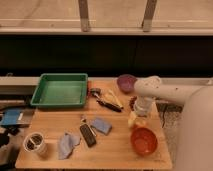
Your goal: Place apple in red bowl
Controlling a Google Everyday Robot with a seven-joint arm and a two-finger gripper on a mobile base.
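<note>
The red bowl (144, 140) stands at the front right of the wooden table. Just behind it lies the apple (133, 120), a small yellowish fruit partly covered by the arm's end. The white arm reaches in from the right, and my gripper (139, 114) points down right over the apple with its jaws open. I cannot tell whether it touches the fruit.
A purple bowl (126, 81) sits at the back, with a dark red cluster (132, 102) beside the arm. A green tray (60, 90) is at back left. Utensils (109, 100), a blue cloth (102, 125), a black remote (88, 134), a grey rag (66, 145) and a metal cup (34, 143) lie about.
</note>
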